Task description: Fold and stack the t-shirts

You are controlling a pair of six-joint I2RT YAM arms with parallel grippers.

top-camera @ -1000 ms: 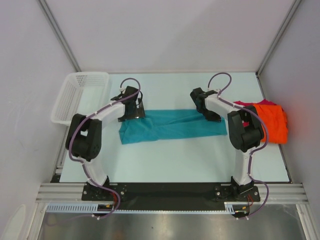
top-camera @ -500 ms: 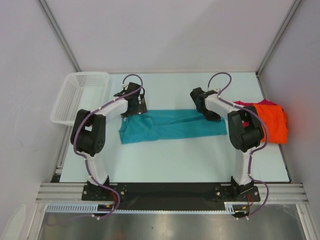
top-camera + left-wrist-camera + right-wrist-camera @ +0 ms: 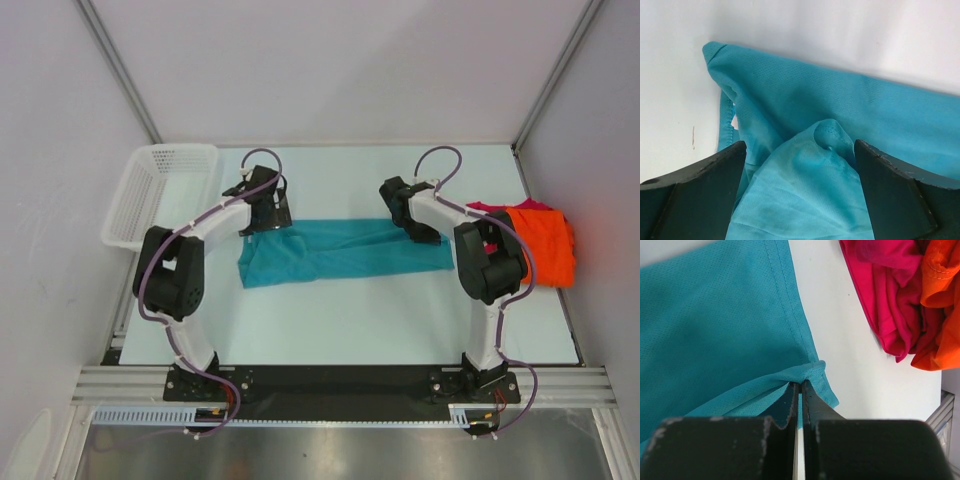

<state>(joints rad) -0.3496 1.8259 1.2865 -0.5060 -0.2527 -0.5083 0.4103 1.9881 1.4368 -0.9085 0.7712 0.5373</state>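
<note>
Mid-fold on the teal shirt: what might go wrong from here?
The left gripper stands open around a raised bump of the teal t-shirt; closing may catch only the top layer.
The right gripper pinches just a thin hem fold, which may slip.
The magenta t-shirt lies near; a drag could snag it.

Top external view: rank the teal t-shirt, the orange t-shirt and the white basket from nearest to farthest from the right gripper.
1. Teal t-shirt, centre, held by the right gripper.
2. Orange t-shirt, right edge.
3. White basket, far left.

Left gripper drew back slightly from teal t-shirt, perhaps lifting.
</note>
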